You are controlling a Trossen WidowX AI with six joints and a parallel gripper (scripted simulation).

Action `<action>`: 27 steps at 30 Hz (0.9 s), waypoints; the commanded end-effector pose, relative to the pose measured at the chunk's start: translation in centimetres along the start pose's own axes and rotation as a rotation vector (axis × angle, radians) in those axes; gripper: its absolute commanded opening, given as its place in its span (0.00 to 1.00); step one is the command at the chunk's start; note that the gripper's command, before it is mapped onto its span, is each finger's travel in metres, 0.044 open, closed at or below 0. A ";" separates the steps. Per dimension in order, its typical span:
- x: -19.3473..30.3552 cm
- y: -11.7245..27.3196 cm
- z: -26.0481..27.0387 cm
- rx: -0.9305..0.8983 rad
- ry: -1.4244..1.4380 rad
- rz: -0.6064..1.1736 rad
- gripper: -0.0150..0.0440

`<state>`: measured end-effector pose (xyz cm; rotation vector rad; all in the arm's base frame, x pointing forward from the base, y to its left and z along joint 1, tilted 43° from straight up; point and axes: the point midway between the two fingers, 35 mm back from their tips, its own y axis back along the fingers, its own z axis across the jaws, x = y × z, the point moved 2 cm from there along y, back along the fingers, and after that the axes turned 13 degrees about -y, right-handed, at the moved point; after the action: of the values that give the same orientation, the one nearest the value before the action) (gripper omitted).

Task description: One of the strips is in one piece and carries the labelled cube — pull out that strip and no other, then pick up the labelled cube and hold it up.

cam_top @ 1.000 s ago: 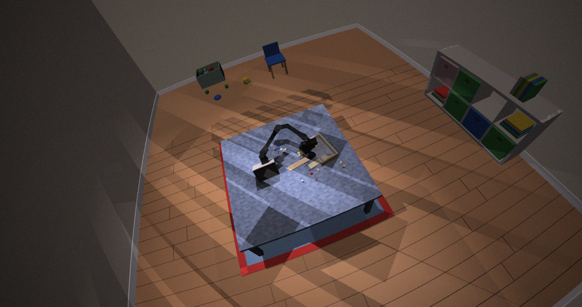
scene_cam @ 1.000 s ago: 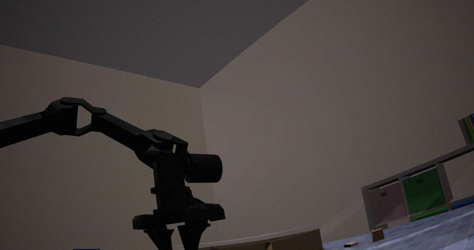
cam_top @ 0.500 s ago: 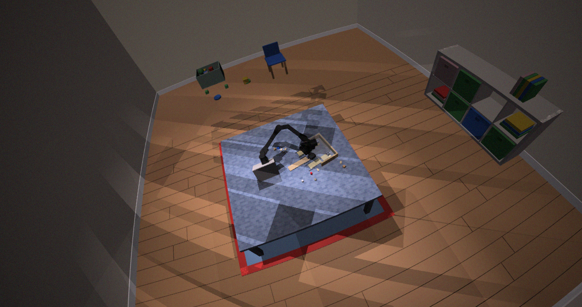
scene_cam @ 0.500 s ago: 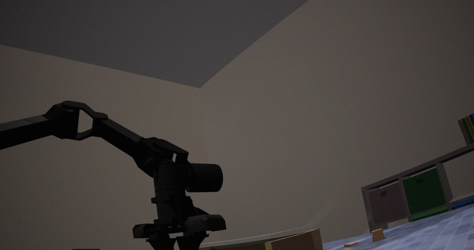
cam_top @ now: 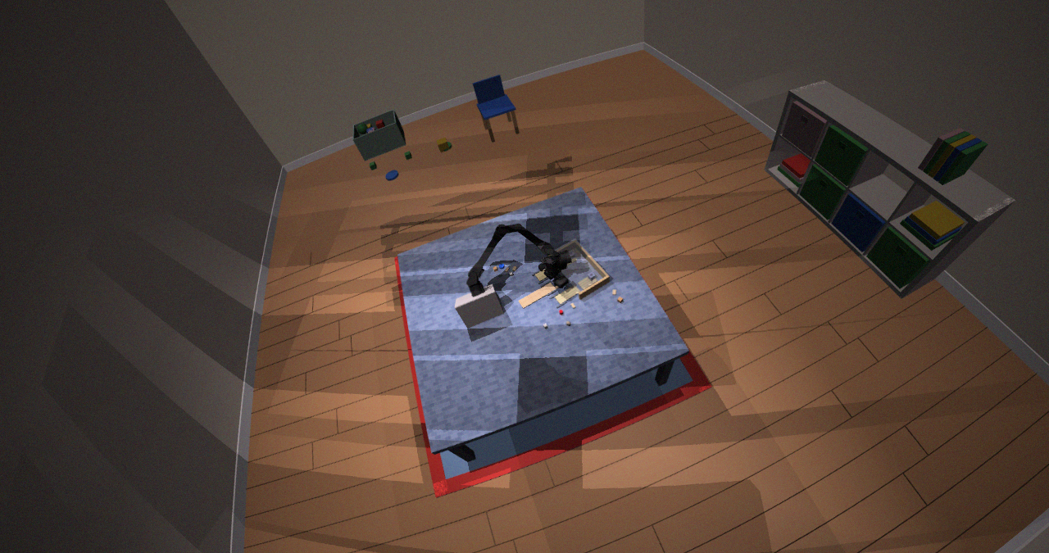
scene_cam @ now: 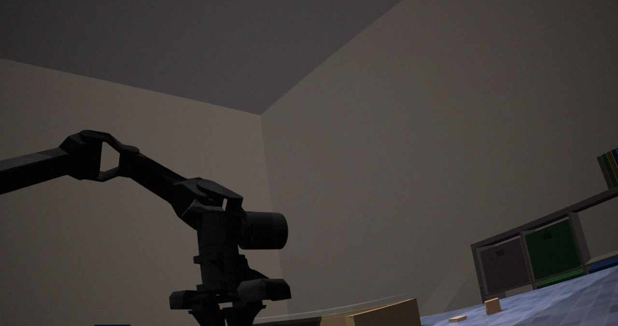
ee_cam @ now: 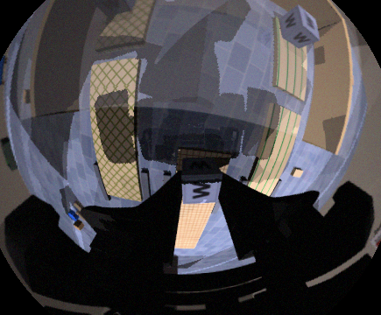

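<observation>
Wrist view: at nine o'clock, brown-latticed pale flat strip (ee_cam: 116, 131); centre, black gripper (cam_top: 560, 281) (ee_cam: 197, 174) pinching white W-lettered cube (ee_cam: 201, 192) over orange-gridded flat strip (ee_cam: 195, 225). We should lift straight up; two o'clock, green-lined split strip (ee_cam: 290, 66).

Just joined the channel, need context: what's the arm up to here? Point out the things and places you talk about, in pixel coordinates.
The arm's end effector (ee_cam: 197, 174) is shut on a W-marked cube (ee_cam: 201, 192), just above or at the orange grid-patterned strip (cam_top: 538, 296) (ee_cam: 194, 225); contact with the strip can't be made out. The green-striped strip (ee_cam: 290, 61) to one side is in two pieces, with another W cube (ee_cam: 299, 27) at its far piece. That grid strip already reaches well out of the wooden frame (cam_top: 595, 261) (ee_cam: 351, 87). Whether the cube has been lifted yet isn't clear.
</observation>
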<state>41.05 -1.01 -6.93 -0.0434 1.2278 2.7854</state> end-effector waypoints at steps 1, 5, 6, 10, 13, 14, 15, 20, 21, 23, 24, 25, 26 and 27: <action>0.8 1.2 0.0 0.002 -0.002 -0.007 0.25; 2.3 2.2 0.1 0.001 -0.004 -0.007 0.25; 2.6 2.4 0.2 0.000 -0.004 -0.007 0.25; 4.1 3.4 0.3 -0.001 -0.006 -0.006 0.25; 5.2 4.0 0.5 -0.002 -0.008 -0.006 0.25; 5.4 4.1 0.5 -0.003 -0.008 -0.006 0.25; 5.4 4.1 0.5 -0.003 -0.008 -0.006 0.25; 6.6 4.1 0.6 -0.003 -0.009 -0.005 0.25; 7.0 4.1 0.7 -0.003 -0.009 -0.005 0.25; 7.7 4.1 0.7 -0.003 -0.009 -0.005 0.25; 8.0 4.1 0.8 -0.003 -0.009 -0.005 0.25; 8.4 4.1 0.8 -0.003 -0.009 -0.005 0.25; 8.7 4.1 0.8 -0.003 -0.010 -0.004 0.25; 9.1 4.1 0.9 -0.003 -0.010 -0.004 0.25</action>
<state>32.25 -2.21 -4.15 -0.0184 1.2093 2.7919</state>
